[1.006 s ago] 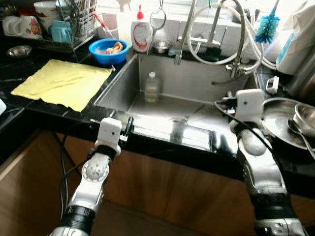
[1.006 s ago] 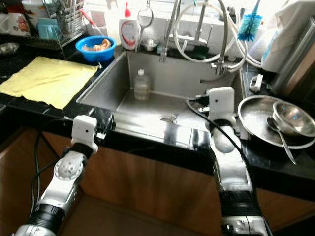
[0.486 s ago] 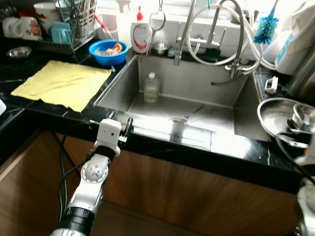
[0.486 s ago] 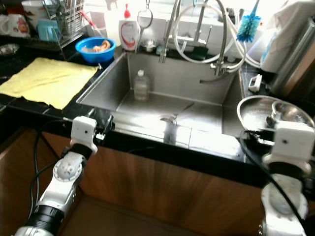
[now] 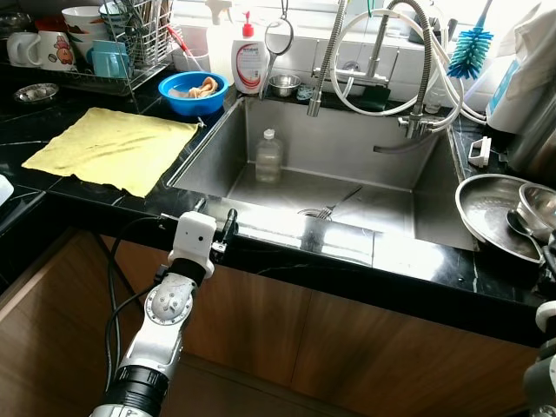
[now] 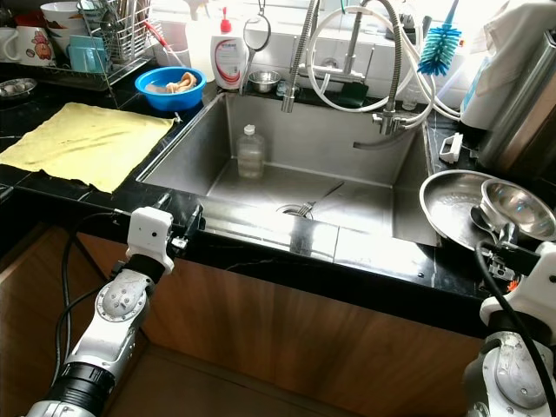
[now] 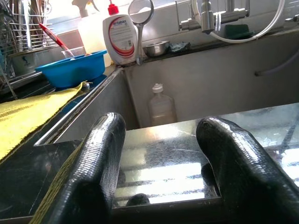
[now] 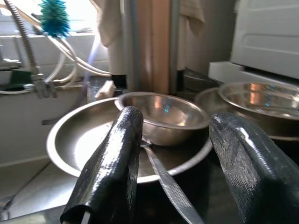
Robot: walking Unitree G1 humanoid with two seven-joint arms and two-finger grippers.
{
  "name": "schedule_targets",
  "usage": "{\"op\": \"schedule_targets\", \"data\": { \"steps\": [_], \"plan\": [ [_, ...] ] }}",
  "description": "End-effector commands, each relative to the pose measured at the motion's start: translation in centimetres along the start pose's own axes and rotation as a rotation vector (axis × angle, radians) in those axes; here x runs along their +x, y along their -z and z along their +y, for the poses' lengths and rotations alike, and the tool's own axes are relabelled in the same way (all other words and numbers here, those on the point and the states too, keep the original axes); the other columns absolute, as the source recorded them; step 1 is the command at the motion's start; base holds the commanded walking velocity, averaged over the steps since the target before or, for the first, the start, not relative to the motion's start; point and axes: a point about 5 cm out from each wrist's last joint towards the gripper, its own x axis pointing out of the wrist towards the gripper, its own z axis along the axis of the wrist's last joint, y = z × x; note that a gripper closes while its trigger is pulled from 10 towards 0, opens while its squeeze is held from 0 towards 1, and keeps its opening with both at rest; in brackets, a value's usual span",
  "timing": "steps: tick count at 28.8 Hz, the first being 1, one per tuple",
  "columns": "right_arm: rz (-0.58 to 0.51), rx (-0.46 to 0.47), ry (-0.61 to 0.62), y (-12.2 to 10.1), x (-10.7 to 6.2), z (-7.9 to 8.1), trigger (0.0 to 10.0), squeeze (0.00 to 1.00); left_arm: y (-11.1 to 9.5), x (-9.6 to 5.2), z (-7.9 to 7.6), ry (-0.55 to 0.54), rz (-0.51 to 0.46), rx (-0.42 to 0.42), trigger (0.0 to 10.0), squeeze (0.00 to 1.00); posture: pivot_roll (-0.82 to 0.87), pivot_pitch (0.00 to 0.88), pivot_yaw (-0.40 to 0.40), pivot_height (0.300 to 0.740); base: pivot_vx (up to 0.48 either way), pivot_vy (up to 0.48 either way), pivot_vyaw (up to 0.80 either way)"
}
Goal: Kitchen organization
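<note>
Since a second ago the right arm has been swung away from the front edge of the stainless steel sink [image 5: 330, 195] and drawn back to the right, so that the right gripper [image 8: 180, 154] is now levelled at the dishes on the black counter [image 5: 408, 282]. The left gripper [image 7: 163, 163] has been left where it was, at the sink's near rim.

Both sets of jaws are spread wide and nothing is held in either. Straight ahead of the right jaws, framed between them, a small steel bowl [image 8: 161, 116] is seen resting inside a wide shallow steel pan [image 8: 74, 149]. A steel spoon [image 8: 168, 186] is laid with its handle running from under the bowl toward the gap between the jaws, nearest the left finger. Ahead of the left jaws, beyond the rim, a clear plastic bottle [image 7: 162, 105] stands upright in the basin.

The step in hand is judged to be the approach to the dishes. Which piece is meant cannot be settled, as the spoon's near end is blurred; probably it is the spoon. A short advance and a lowering of the jaws astride the handle would be called for before closing.
</note>
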Motion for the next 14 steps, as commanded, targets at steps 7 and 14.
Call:
{"op": "schedule_targets", "data": {
  "steps": [7,14],
  "plan": [
    [0.063,0.044,0.075,0.8,0.0,-0.8,10.0,0.0,0.7,-0.5,-0.1,0.011,0.043,0.011,10.0,0.0,-0.03,0.0,-0.038,0.74,0.0,0.0,0.0],
    [0.095,0.054,0.073,1.5,-0.5,-0.6,10.0,0.0,0.7,-0.4,-0.2,0.012,0.045,0.006,10.0,0.0,-0.03,0.0,-0.037,0.74,0.0,0.0,0.0]
  ]
}}
